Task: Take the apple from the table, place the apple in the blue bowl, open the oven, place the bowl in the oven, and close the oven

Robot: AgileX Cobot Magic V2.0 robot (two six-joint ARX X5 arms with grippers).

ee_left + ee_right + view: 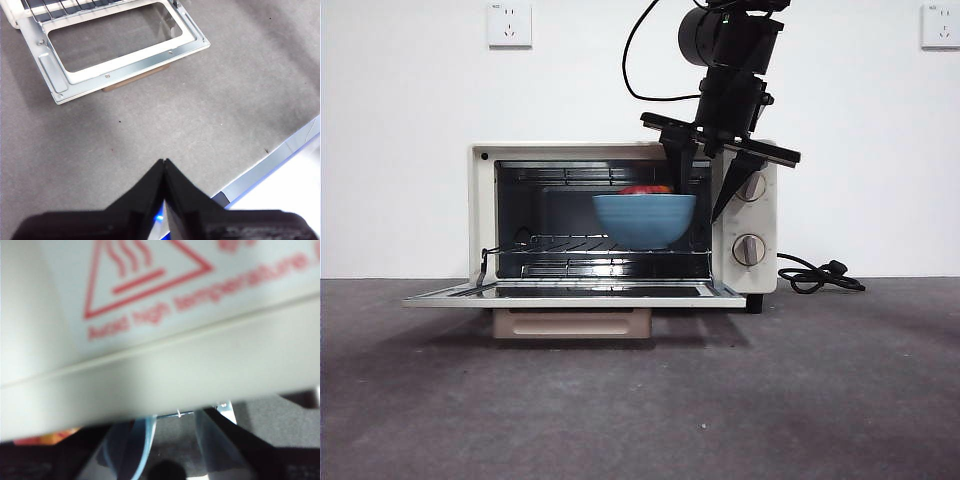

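Two tools are mine. My right tool hangs at the upper right of the oven's open mouth, jaws spread: one reaches inside beside the blue bowl's rim, the other stands before the knob panel. That bowl sits on the wire rack inside the oven, the apple showing red above its rim. My left tool hovers over the surface just beyond the lowered door, jaws pressed together on nothing.
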